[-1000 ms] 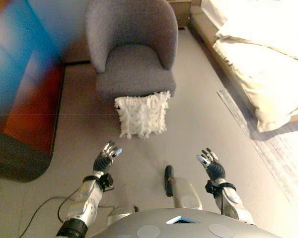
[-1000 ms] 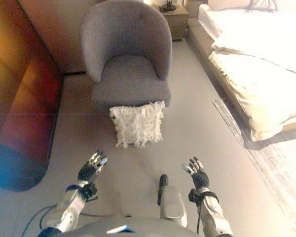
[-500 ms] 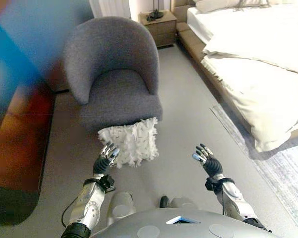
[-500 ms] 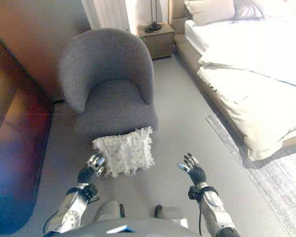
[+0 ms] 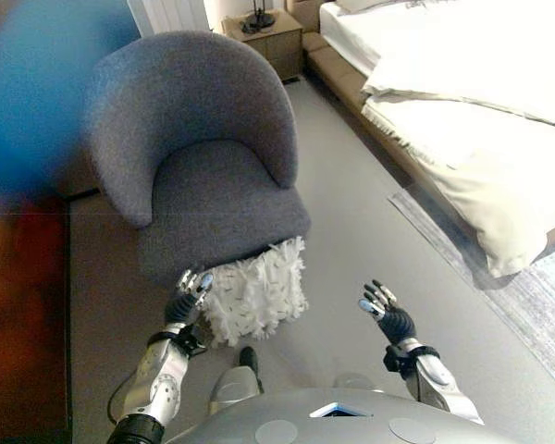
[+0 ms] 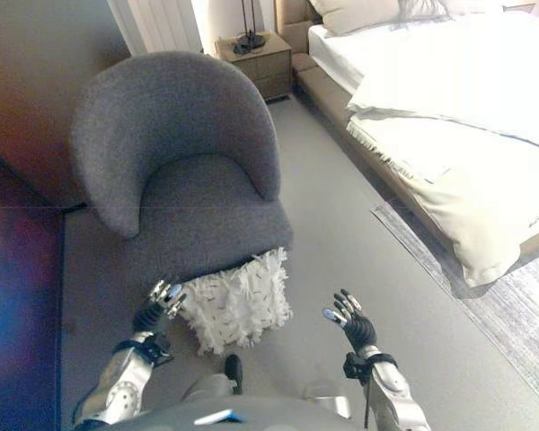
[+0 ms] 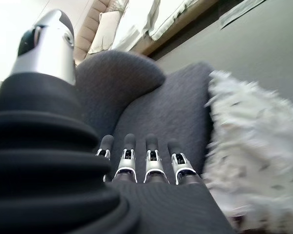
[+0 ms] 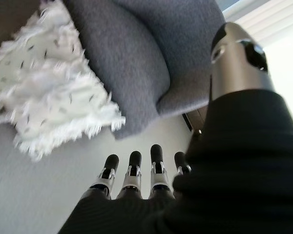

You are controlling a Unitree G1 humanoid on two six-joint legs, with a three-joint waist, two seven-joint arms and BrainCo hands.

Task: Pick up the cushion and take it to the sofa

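Note:
A white fringed cushion (image 5: 256,292) stands on the floor, leaning against the front of a grey tub armchair (image 5: 203,166). It also shows in the left wrist view (image 7: 254,161) and the right wrist view (image 8: 49,92). My left hand (image 5: 187,294) is open, just left of the cushion's left edge, close to it. My right hand (image 5: 385,314) is open, to the right of the cushion with a gap of floor between. Neither hand holds anything.
A bed (image 5: 472,102) with white bedding runs along the right, with a grey rug (image 5: 536,305) at its foot. A wooden nightstand (image 5: 268,37) stands behind the armchair. A dark reddish wall or cabinet (image 6: 18,296) is on the left.
The camera has moved forward; armchair and cushion now lie closer and lower in view. My left hand now sits beside the cushion's left edge. Both hands stay open.

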